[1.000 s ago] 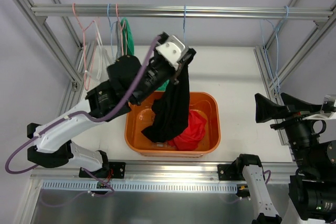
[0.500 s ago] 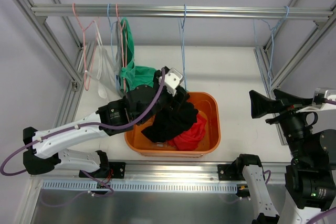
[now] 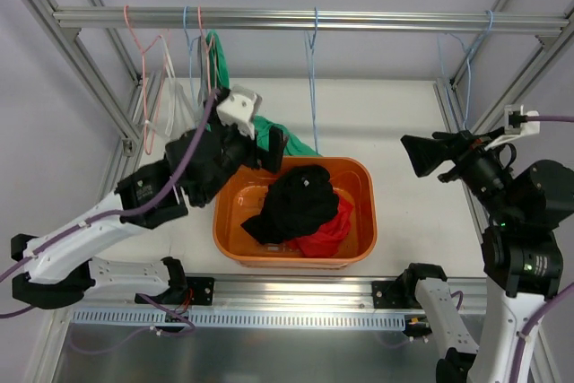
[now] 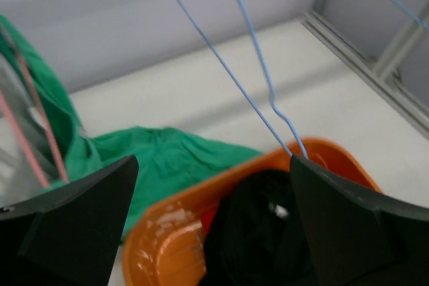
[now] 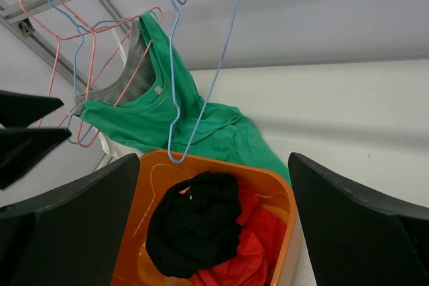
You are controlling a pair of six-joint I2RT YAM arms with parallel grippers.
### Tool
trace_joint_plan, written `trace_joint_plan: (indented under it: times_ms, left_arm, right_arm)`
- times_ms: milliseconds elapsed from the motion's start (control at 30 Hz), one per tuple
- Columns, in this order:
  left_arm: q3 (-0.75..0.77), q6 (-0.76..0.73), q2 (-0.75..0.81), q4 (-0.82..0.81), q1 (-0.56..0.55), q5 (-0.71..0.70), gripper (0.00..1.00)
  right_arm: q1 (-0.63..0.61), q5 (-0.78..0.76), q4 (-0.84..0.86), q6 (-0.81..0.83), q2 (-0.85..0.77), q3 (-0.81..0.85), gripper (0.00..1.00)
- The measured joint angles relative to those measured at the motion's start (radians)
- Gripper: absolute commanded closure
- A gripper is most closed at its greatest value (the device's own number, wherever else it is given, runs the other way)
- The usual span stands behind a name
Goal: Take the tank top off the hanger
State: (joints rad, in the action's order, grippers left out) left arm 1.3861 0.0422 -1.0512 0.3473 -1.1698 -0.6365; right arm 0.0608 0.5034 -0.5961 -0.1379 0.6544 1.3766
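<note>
A black tank top [image 3: 300, 199] lies bunched in the orange bin [image 3: 220, 221], on top of a red garment [image 3: 332, 226]. Behind the bin an empty blue hanger [image 3: 312, 87] hangs from the rail. My left gripper [image 3: 262, 148] is open and empty, above the bin's back left corner; in its wrist view the left gripper [image 4: 213, 165] frames the black tank top [image 4: 268, 232] and the blue hanger [image 4: 255, 65]. A green tank top [image 5: 147, 112] hangs on a pink hanger [image 5: 100, 65] at the left, its hem resting on the table. My right gripper [image 3: 429, 152] hovers open at the right.
A frame rail [image 3: 305, 20] crosses the back, with several wire hangers on its left end and another blue hanger [image 3: 466, 69] at the right. A pink hanger [image 3: 170, 105] hangs by the left post. Frame posts stand on both sides of the white table [image 3: 395, 114].
My left gripper opened and let go of the black tank top, which dropped into the bin. The left arm drew back to the left. The right arm swung in toward the middle.
</note>
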Motion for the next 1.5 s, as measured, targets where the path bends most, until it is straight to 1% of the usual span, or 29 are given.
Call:
trace_joint_plan:
  times_ms: [67,167,267,333,367,500,567,667,700,733,800,833,867,933,1067,1133,1167,1267,1367,1500]
  left_arm:
    - [0.138,0.036,-0.06,0.098,0.078,-0.004,0.01]
    - [0.327,0.106,-0.137,0.224,0.287,0.001,0.01]
    - [0.404,0.16,-0.146,0.312,0.47,0.005,0.01]
    - [0.417,0.19,-0.127,0.359,0.588,0.015,0.01]
    - [0.417,0.197,-0.117,0.375,0.628,0.029,0.01]
    - [0.416,0.211,-0.09,0.428,0.89,0.169,0.01]
    - [0.416,0.209,-0.102,0.439,1.035,0.29,0.01]
    - [0.416,0.206,-0.141,0.452,1.18,0.476,0.04]
    - [0.416,0.204,-0.162,0.454,1.213,0.533,0.06]
    - [0.416,0.203,-0.187,0.457,1.239,0.573,0.14]
    - [0.415,0.197,-0.233,0.465,1.275,0.639,0.22]
    - [0.416,0.191,-0.257,0.467,1.286,0.663,0.34]
    - [0.418,0.185,-0.281,0.468,1.295,0.684,0.39]
    - [0.43,0.17,-0.322,0.473,1.302,0.709,0.52]
    - [0.454,0.149,-0.364,0.48,1.303,0.718,0.62]
    - [0.462,0.144,-0.364,0.483,1.303,0.716,0.72]
    - [0.47,0.141,-0.364,0.484,1.303,0.714,0.79]
    - [0.494,0.128,-0.364,0.484,1.303,0.711,0.92]
    - [0.51,0.124,-0.365,0.487,1.302,0.708,1.0]
    - [0.56,0.122,-0.374,0.509,1.303,0.698,1.0]
  right_arm:
    - [0.0,0.026,0.019,-0.015,0.018,-0.026,0.01]
    - [0.0,0.057,0.026,-0.027,0.03,-0.048,0.0]
    - [0.0,0.088,0.034,-0.027,0.033,-0.05,0.01]
    - [0.0,0.114,0.041,-0.024,0.033,-0.05,0.0]
    - [0.0,0.127,0.04,-0.02,0.033,-0.05,0.01]
    - [0.0,0.172,0.037,0.024,0.031,-0.05,0.01]
    - [0.0,0.199,0.031,0.053,0.026,-0.05,0.01]
    - [0.0,0.242,0.022,0.085,0.011,-0.05,0.01]
    - [0.0,0.257,0.023,0.098,0.006,-0.051,0.0]
    - [0.0,0.272,0.023,0.108,0.0,-0.054,0.0]
    - [0.0,0.294,0.022,0.123,-0.015,-0.067,0.01]
    - [0.0,0.302,0.021,0.128,-0.023,-0.074,0.01]
    - [0.0,0.31,0.022,0.132,-0.03,-0.082,0.01]
    - [0.0,0.324,0.023,0.135,-0.044,-0.098,0.01]
    - [-0.002,0.343,0.024,0.142,-0.058,-0.11,0.0]
    - [-0.002,0.348,0.023,0.143,-0.059,-0.11,0.01]
    - [-0.003,0.35,0.024,0.143,-0.059,-0.11,0.01]
    - [-0.004,0.351,0.023,0.144,-0.061,-0.111,0.01]
    - [-0.004,0.351,0.024,0.145,-0.063,-0.114,0.01]
    - [-0.004,0.351,0.024,0.145,-0.063,-0.115,0.0]
